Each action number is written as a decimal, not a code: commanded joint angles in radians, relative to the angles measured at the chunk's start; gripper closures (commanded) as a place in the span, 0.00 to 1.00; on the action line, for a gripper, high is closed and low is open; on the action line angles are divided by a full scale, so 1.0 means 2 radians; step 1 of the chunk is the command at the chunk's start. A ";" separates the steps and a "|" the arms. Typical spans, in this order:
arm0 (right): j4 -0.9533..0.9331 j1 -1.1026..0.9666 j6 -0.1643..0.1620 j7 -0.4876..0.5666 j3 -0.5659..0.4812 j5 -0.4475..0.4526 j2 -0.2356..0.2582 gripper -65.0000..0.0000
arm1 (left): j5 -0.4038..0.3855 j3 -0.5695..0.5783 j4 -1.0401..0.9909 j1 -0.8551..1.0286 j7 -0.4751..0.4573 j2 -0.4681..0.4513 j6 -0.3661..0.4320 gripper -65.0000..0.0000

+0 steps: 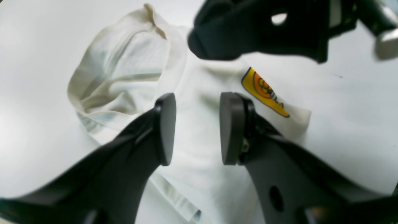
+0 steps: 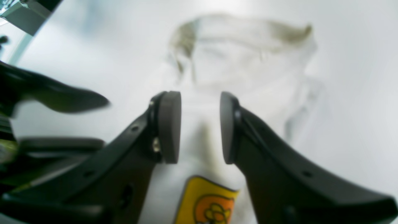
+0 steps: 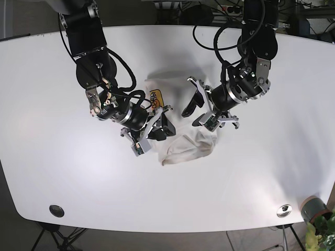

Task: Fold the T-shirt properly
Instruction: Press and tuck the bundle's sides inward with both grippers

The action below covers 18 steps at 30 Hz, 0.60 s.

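Note:
The white T-shirt (image 3: 180, 133) lies crumpled in a bunched heap at the table's middle, with its yellow-and-orange logo (image 3: 156, 97) facing up at the heap's upper left. My left gripper (image 1: 197, 127) hovers open over the cloth (image 1: 199, 174) beside the logo (image 1: 264, 91), holding nothing. Facing it from the other side, my right gripper (image 2: 200, 127) is open too, above the shirt (image 2: 248, 62) with the logo (image 2: 208, 199) just under its fingers. In the base view the left gripper (image 3: 197, 107) and right gripper (image 3: 160, 128) flank the heap.
The white table (image 3: 63, 157) extends widely around the shirt. Two round metal fittings (image 3: 56, 210) (image 3: 284, 210) sit near its front edge. A potted plant (image 3: 315, 212) stands past the front right corner. Cables hang behind the far edge.

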 commanded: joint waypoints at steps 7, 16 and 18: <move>-0.101 0.014 0.006 0.090 -0.034 0.008 0.005 0.70 | 0.010 0.000 -0.101 -0.007 -0.065 -0.001 0.000 0.67; -0.177 0.014 0.006 0.154 -0.059 0.008 0.012 0.70 | 0.009 0.010 -0.199 -0.007 -0.094 -0.006 -0.002 0.67; -0.182 0.014 0.006 0.158 -0.059 0.008 0.012 0.70 | 0.009 0.010 -0.207 -0.007 -0.101 -0.010 -0.002 0.67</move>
